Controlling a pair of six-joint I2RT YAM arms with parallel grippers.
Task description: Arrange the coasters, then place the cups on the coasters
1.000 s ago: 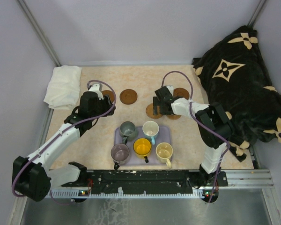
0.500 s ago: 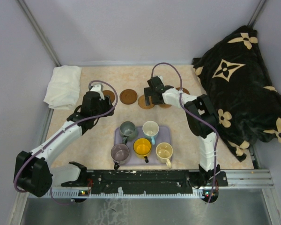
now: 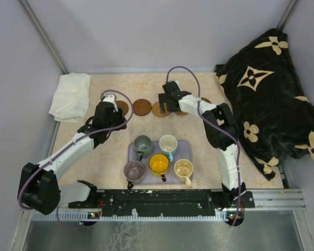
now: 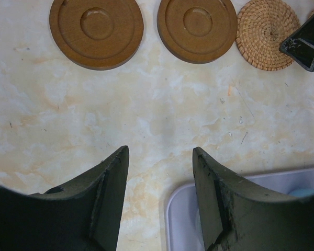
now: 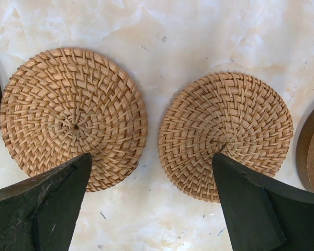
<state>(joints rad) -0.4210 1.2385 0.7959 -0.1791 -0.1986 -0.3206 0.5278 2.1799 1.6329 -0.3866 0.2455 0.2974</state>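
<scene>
Coasters lie in a row at the back of the table. Two brown wooden coasters (image 4: 97,32) (image 4: 197,29) are on the left. Two woven straw coasters (image 5: 73,117) (image 5: 225,133) sit side by side, with the edge of another wooden coaster (image 5: 311,157) to their right. My right gripper (image 5: 152,157) (image 3: 167,102) hangs open above the woven pair, holding nothing. My left gripper (image 4: 159,151) (image 3: 111,116) is open and empty in front of the wooden ones. The cups, grey-green (image 3: 143,142), white-blue (image 3: 168,143), mauve (image 3: 134,170), orange-yellow (image 3: 158,163) and cream (image 3: 183,168), stand on the lavender tray (image 3: 184,148).
A folded white cloth (image 3: 70,97) lies at the back left. A black blanket with cream flowers (image 3: 267,99) is piled along the right side. Grey walls close in the table. The tray's corner (image 4: 186,209) shows under my left fingers.
My right gripper has moved back and to the left, and the woven coaster under it has shifted with it into the row. My left arm has barely moved.
</scene>
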